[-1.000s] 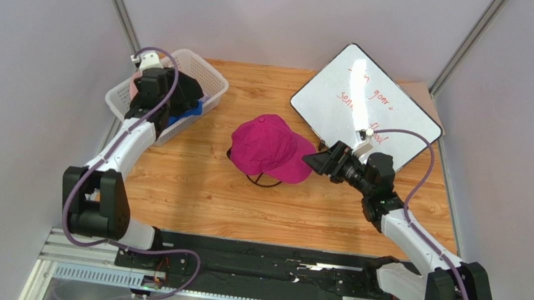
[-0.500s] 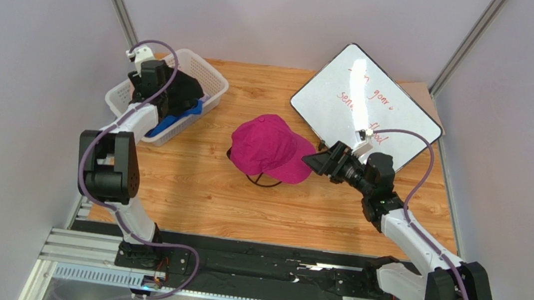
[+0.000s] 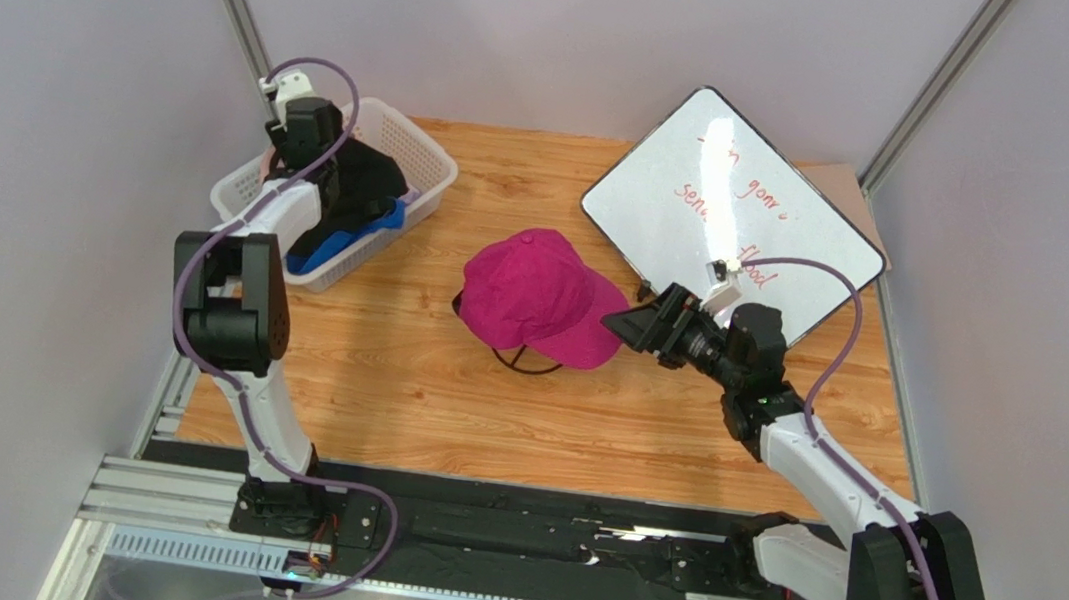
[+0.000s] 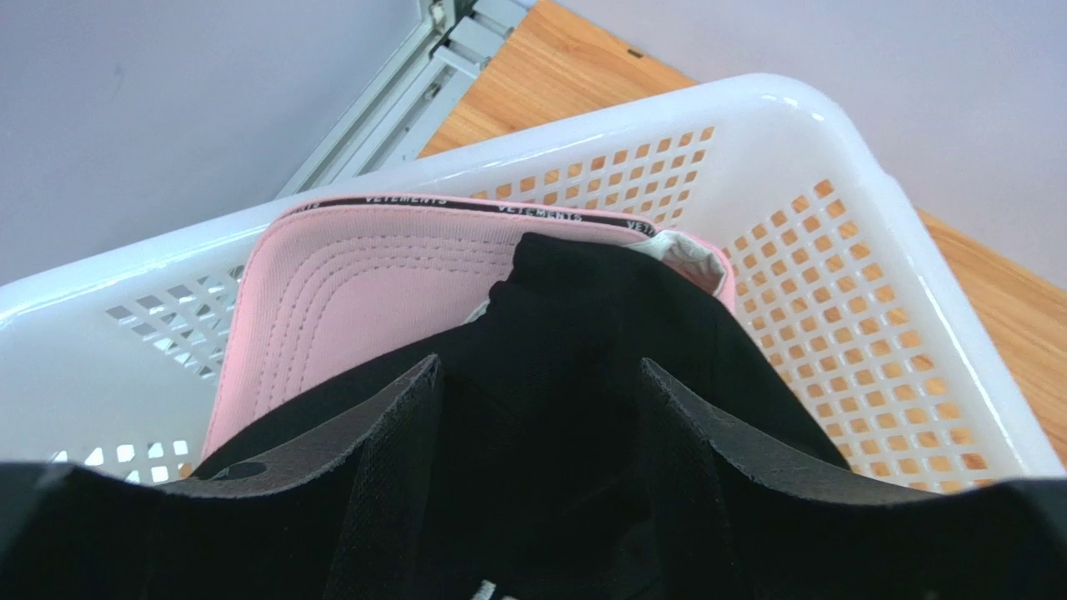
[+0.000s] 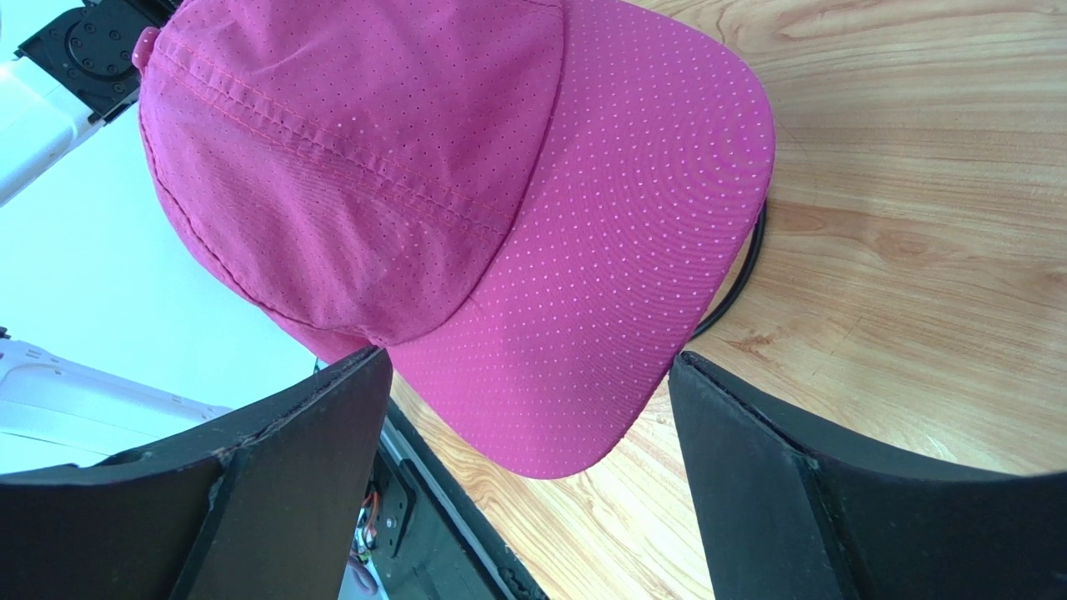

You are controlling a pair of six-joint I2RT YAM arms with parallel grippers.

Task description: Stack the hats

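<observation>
**Current state**

- The left gripper (image 4: 536, 381) is inside the white mesh basket (image 4: 802, 163) at the far left of the table (image 3: 409, 392). Its fingers appear clamped on bunched fabric of the black cap (image 4: 589, 313), which fills the gap between them.
- The right gripper (image 5: 529, 363) stands apart and holds nothing. It sits just to the right of the magenta cap (image 3: 535, 288), with the brim between its jaws but not touching them.
- The magenta cap sits at the table centre on the black wire stand (image 5: 742, 281). Only a loop of the stand shows below the brim.

**Hazards**

1. The black cap lies against the light pink cap (image 4: 363, 288). Lifting may drag the pink cap up and tip it over the basket wall.
2. The grip is on soft cloth, not the stiff brim. The cap may slip or arrive crumpled, so its crown will not seat over the magenta crown.
3. The cap may snag on the mesh, and the basket is likely light enough to shift with it.
4. The right gripper is close to the brim. A small move could push the magenta cap off the stand.

**Count**

- Caps in view: 4, being 1 magenta, 1 black, 1 light pink and 1 blue cap (image 3: 335, 244). The last 3 are in the basket.
- Basket: 1.
- Wire stand: 1.
- Whiteboard (image 3: 735, 187): 1, at the far right.
- Grippers: 2.
</observation>
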